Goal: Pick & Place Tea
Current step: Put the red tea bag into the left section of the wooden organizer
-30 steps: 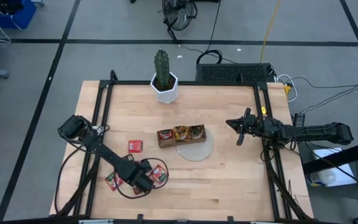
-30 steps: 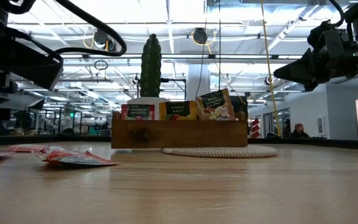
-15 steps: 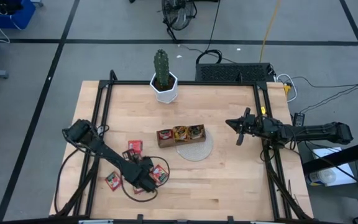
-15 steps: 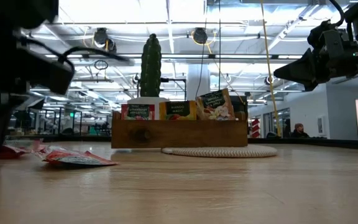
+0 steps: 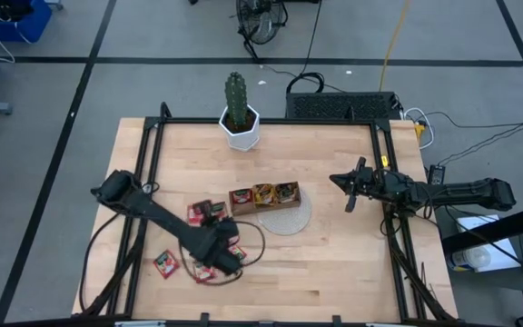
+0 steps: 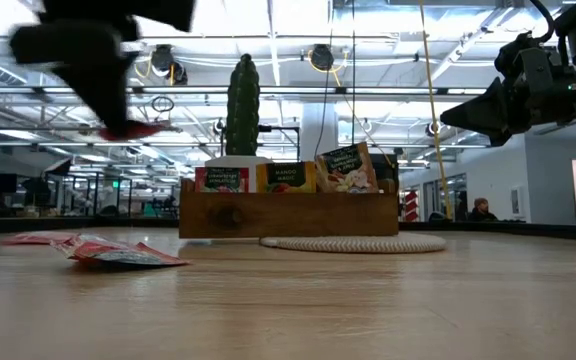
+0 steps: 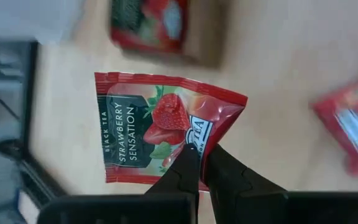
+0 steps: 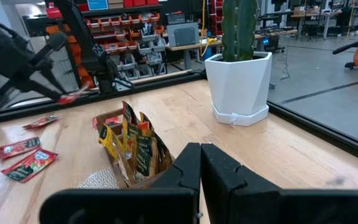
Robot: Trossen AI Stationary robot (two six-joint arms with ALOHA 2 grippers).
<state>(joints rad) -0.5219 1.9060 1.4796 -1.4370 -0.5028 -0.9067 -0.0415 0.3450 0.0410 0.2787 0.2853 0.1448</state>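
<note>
Left gripper (image 7: pixel 199 163) pinching strawberry tea sachet (image 7: pixel 160 127), lifted off table; right gripper (image 5: pixel 350 189) clamped empty, aloft.

Left gripper (image 6: pixel 118 95): showing as a motion-smeared dark shape in the low view, its fingers blending together.
Held sachet (image 7: pixel 163 127): its lower corner is lying hidden behind the fingers in the left wrist view.
Loose sachets (image 7: pixel 148 25): blurring beyond reading; one is running off the edge.
Tray (image 5: pixel 265 198): its sachets are appearing too small to count from above.
</note>
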